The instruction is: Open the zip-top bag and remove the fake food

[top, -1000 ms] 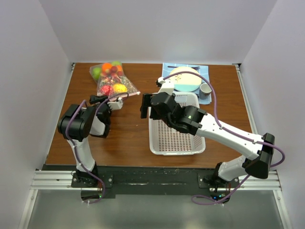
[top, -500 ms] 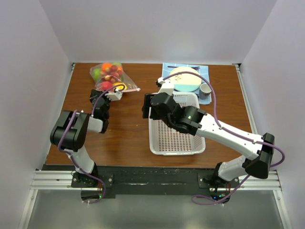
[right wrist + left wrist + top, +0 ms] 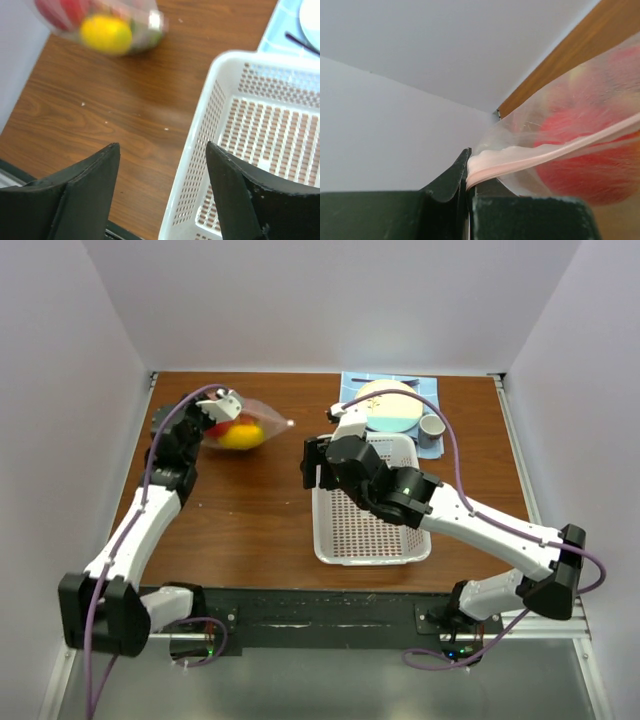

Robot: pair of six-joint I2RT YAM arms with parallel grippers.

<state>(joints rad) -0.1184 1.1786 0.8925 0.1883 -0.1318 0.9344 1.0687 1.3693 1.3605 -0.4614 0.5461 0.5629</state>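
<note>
- Stretched out since a second ago, the left arm (image 3: 140, 525) is now extended toward the far-left corner of the wooden surface (image 3: 260, 520), and the zip-top bag (image 3: 250, 430) has been lifted up with it about where it lay.
- At the right of the surface a white perforated basket (image 3: 370, 540) is set, with a plate (image 3: 385, 405) and a cup (image 3: 431, 427) on a blue mat (image 3: 350, 385) beyond it.
- The bag is held at one end by the left end effector (image 3: 222, 400), which is clenched on the pink zip strip (image 3: 545, 152); whether the bag's underside touches the wood cannot be told.
- The fake food is kept inside the bag: a yellow lemon (image 3: 243, 435) and a red piece (image 3: 214, 428) are seen through the plastic.
- The right end effector (image 3: 162, 150) is released, with nothing between its fingers, and is held over the basket's left rim, well apart from the bag.
- Any writing on the bag is too blurred to be read.
</note>
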